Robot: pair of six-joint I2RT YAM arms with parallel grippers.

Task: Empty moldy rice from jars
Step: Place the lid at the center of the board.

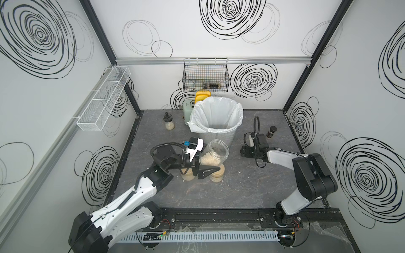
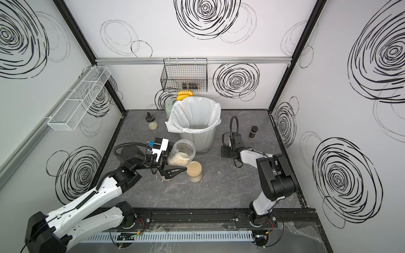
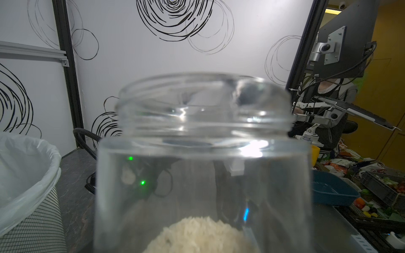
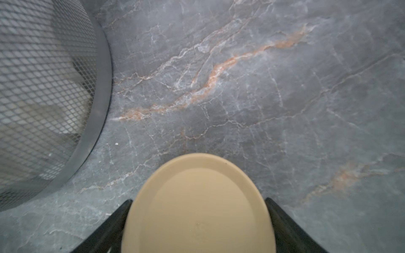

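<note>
1. I read the table (image 1: pixel 241 188) as a clock seen from above, with twelve at the back wall. The mesh bin (image 1: pixel 221 140) stands toward twelve of centre. The open jar (image 1: pixel 215 151) hangs just off the bin's seven o'clock side, clear of the tabletop.
2. My left gripper (image 1: pixel 211 155) is clamped across that jar's body. The mouth faces up, perhaps leaning slightly toward the bin, and the moldy rice (image 3: pixel 201 234) lies heaped at the bottom with none poured yet.
3. My right gripper (image 4: pixel 198 200) sits low at the bin's four o'clock, its fingers pressed on either side of the tan lid (image 4: pixel 197 219). I take that as a grip and would leave it parked there.
4. Two lidded jars (image 2: pixel 194 170) stand at the held jar's six o'clock, partly under my fingers. I should rise first and only then swing.
5. For a clean pour, I'd lift the mouth above the white liner (image 1: pixel 197 118) and carry it toward one o'clock until it is well over the opening. Then I'd roll the wrist slowly.
6. The liner droops outside the near rim, so grains that fall short would likely land on the table.
7. The clear wall looks slick, so I'd avoid jerks while the jar is tipped.
</note>
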